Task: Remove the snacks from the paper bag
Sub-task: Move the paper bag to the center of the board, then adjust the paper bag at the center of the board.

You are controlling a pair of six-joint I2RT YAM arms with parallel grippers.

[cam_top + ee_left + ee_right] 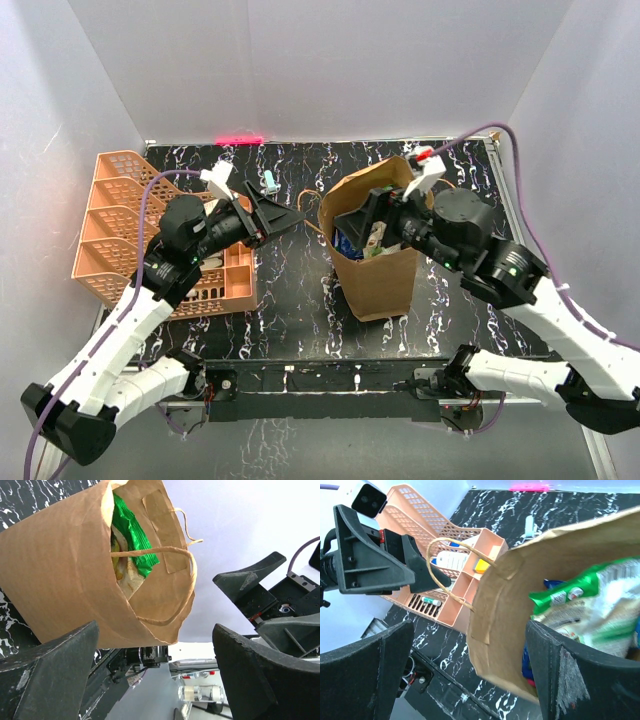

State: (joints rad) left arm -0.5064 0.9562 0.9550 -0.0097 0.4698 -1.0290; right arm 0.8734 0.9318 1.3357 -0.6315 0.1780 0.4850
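The brown paper bag [380, 270] stands upright at mid-table with its mouth open. Green and blue snacks [358, 240] show inside it. My right gripper [383, 222] is open and empty at the bag's mouth. In the right wrist view the right gripper [470, 675] spans the bag's wall [520, 615], one finger outside and one over the green packet [580, 605]. My left gripper [275, 215] is open and empty, just left of the bag. The left wrist view shows the left gripper [155, 680], the bag [60, 570], its loop handle [170, 580] and a green packet [132, 535].
An orange lattice organizer [110, 240] with small items sits at the left, under the left arm; it also shows in the right wrist view [465, 580]. A small white and teal object [270, 183] lies behind the left gripper. White walls enclose the table.
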